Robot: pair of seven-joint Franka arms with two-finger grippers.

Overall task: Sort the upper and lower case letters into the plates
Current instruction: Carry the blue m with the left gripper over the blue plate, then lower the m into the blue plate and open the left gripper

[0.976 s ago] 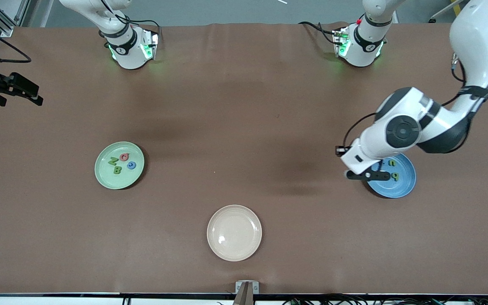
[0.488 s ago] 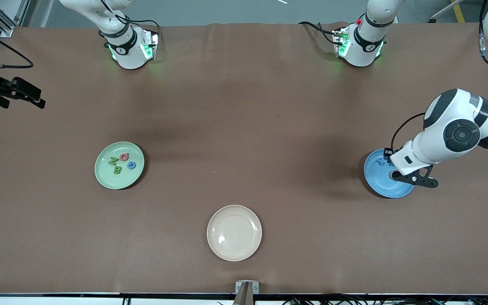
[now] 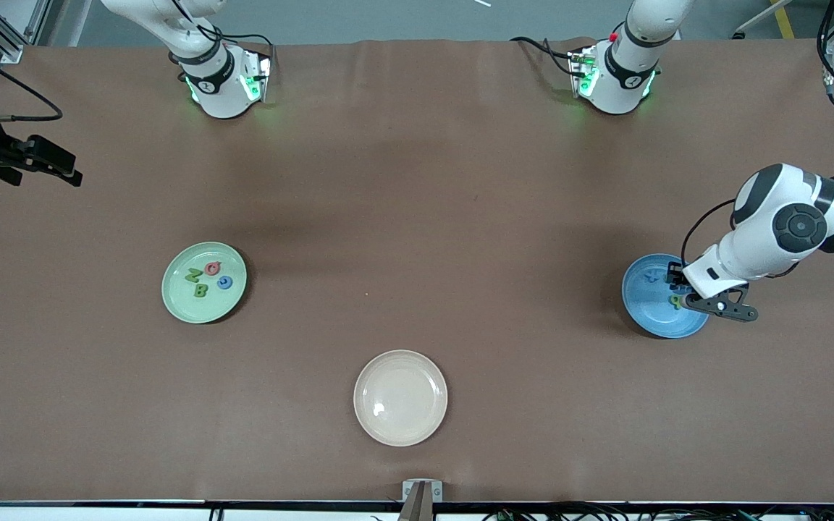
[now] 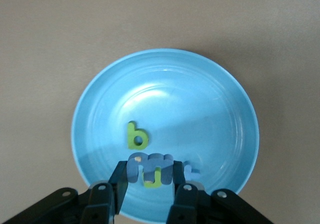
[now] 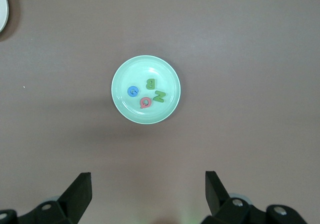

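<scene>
Within the last second the left claw (image 4: 150,184) has swung across the blue plate (image 3: 649,307) toward the left arm's end of the tabletop (image 3: 417,217) and now hangs low over it, pinching a flat purplish-blue letter (image 4: 150,168) above a green letter (image 4: 137,136); likely the final drop. The right claw (image 5: 148,189) waits spread wide and empty, high above the pale green plate (image 3: 178,300) of four capitals (image 3: 208,278). The plates look smooth and glossy, the letters matte, foam-like.

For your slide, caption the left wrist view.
Left gripper holds a blue letter over the blue plate, above green letters.
</scene>
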